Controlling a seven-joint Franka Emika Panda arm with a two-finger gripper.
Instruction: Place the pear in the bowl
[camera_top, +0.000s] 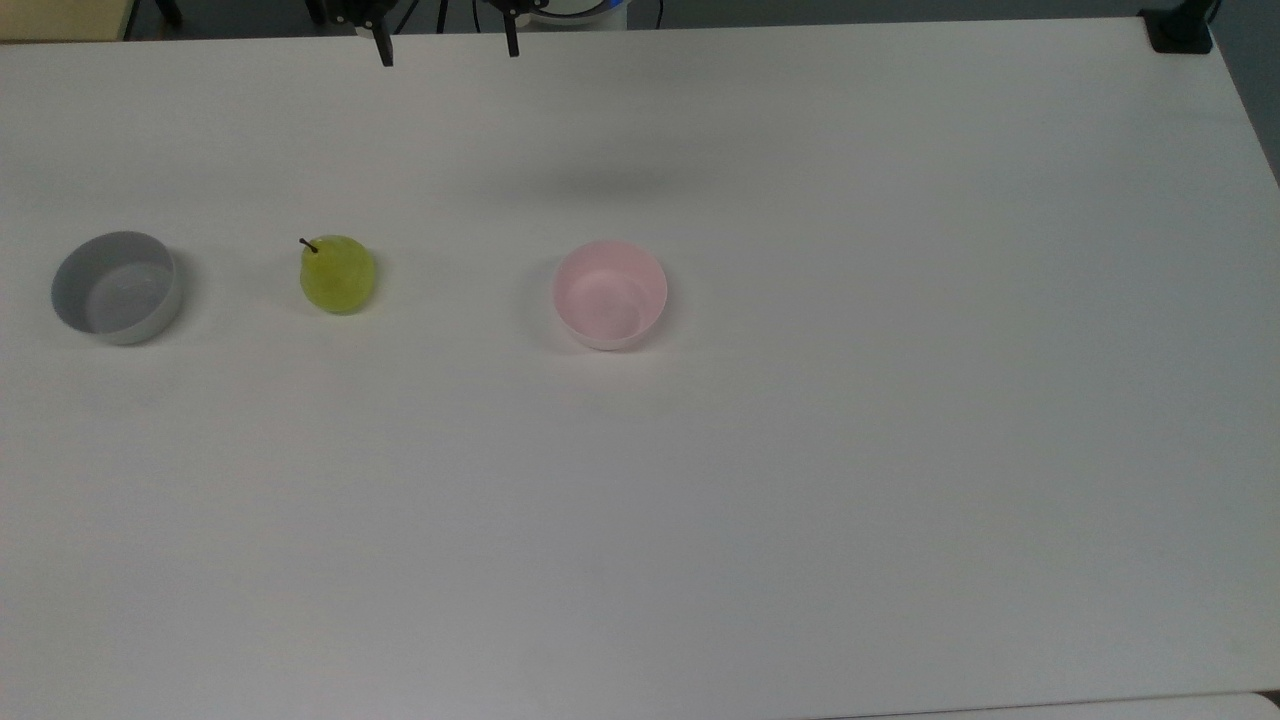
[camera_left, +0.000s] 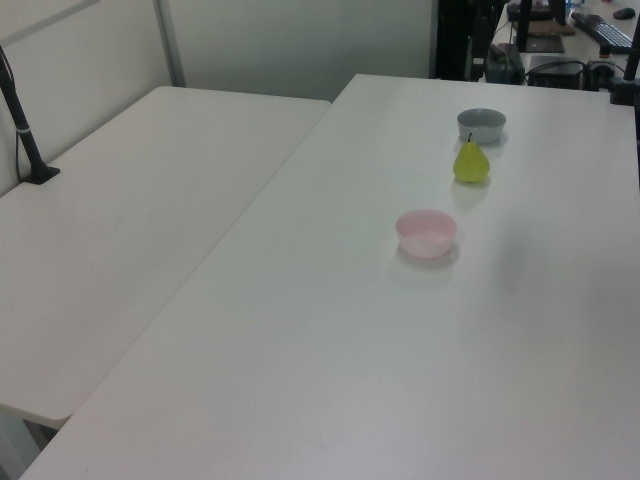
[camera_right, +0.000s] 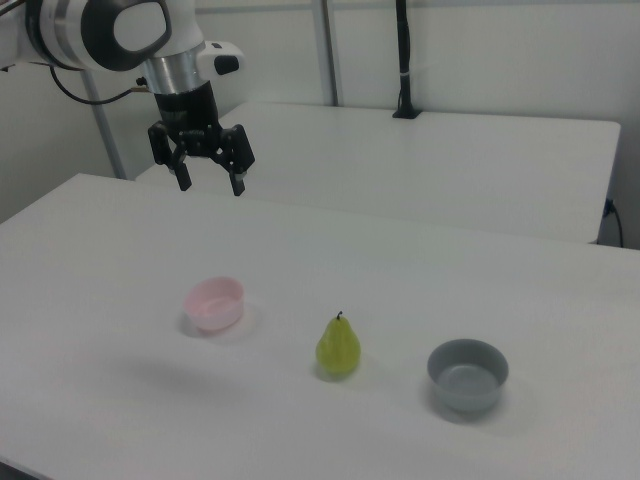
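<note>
Standing upright on the bench (camera_top: 800, 500) between the grey bowl (camera_top: 117, 287) and the pink bowl (camera_top: 610, 294), the pear (camera_top: 338, 274) awaits pickup, while the tool (camera_right: 209, 178) hangs wide open, empty, high above, nothing yet done.

White arm (camera_right: 95, 30), black end effector (camera_right: 211, 186)

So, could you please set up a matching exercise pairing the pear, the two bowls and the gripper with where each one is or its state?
Things:
1. pear
2. pink bowl
3. grey bowl
4. gripper

Descriptions:
A. open, above the table
B. empty, at the top view's far left
C. upright between the bowls
D. empty, to the top view's right of the fruit

Pairs: 1-C, 2-D, 3-B, 4-A
</note>
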